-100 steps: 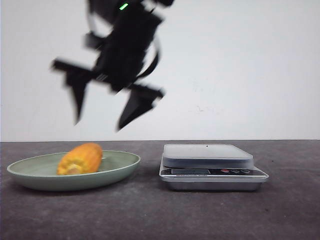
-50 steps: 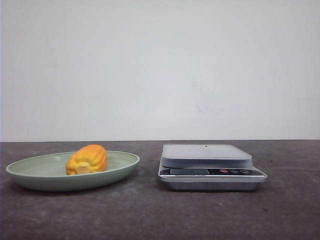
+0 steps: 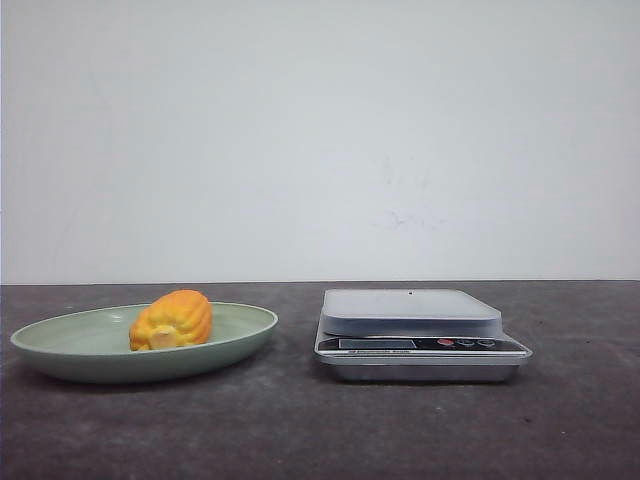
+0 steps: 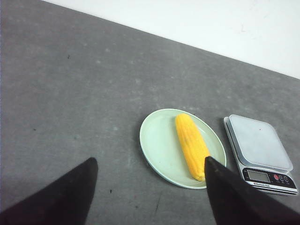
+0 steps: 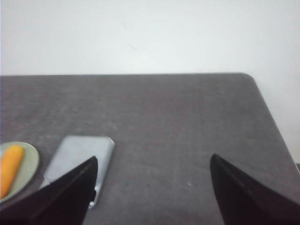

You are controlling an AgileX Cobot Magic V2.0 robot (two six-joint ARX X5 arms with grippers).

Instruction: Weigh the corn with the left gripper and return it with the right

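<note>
The corn (image 3: 172, 320), an orange-yellow cob, lies on a pale green plate (image 3: 60, 340) at the table's left. It also shows in the left wrist view (image 4: 191, 145) and the right wrist view (image 5: 9, 169). A silver kitchen scale (image 3: 415, 312) with a bare platform stands right of the plate. My left gripper (image 4: 150, 161) is open and empty, high above the table beside the plate (image 4: 159, 145). My right gripper (image 5: 152, 161) is open and empty, high above the table to the right of the scale (image 5: 79, 157). Neither gripper shows in the front view.
The dark grey table (image 3: 300, 430) ends at a white wall behind. The table's far right corner (image 5: 251, 79) shows in the right wrist view. The scale's display and buttons (image 4: 269, 176) face the front.
Earlier a black gripper hung blurred above the plate in the front view; it has since left that view. The corn has turned on the plate, its pale end now facing front.
</note>
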